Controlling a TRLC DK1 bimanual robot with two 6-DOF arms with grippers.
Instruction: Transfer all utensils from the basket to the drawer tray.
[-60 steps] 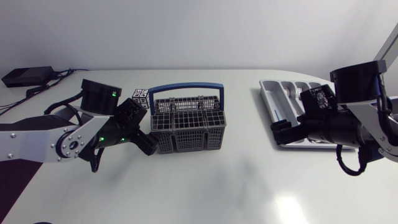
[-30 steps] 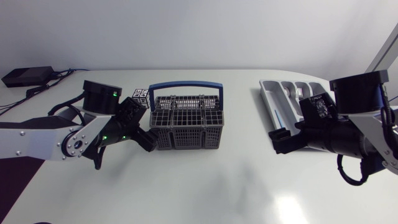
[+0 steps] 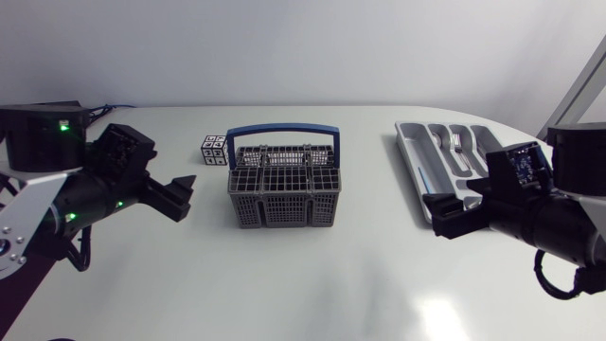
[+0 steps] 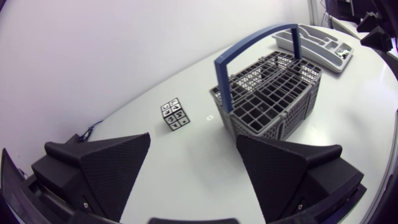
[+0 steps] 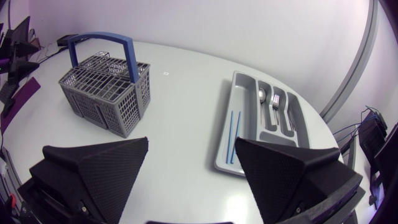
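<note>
Two arms: raised well above the bench, one at each side edge, pointing inward.
Left fingers (image 3: 180, 194): apart, clamping nothing, well left of the basket.
Right fingers (image 3: 443, 214): apart, clamping nothing, at the tray's front corner.
Basket (image 3: 284, 186): mid-bench, upright, blue handle raised.
Drawer tray (image 3: 411, 159): right rear of the bench, holding silver utensils (image 3: 457, 142).
Patterned cube (image 3: 214, 150): near the basket's left rear corner.

Grey plastic lattice forms the basket (image 3: 284, 197), its blue handle (image 3: 282, 132) smooth; the tray (image 5: 224, 160) is smooth grey plastic, the utensils (image 3: 457, 142) in it shiny metal, the white table (image 3: 331, 275) faintly glossy.
</note>
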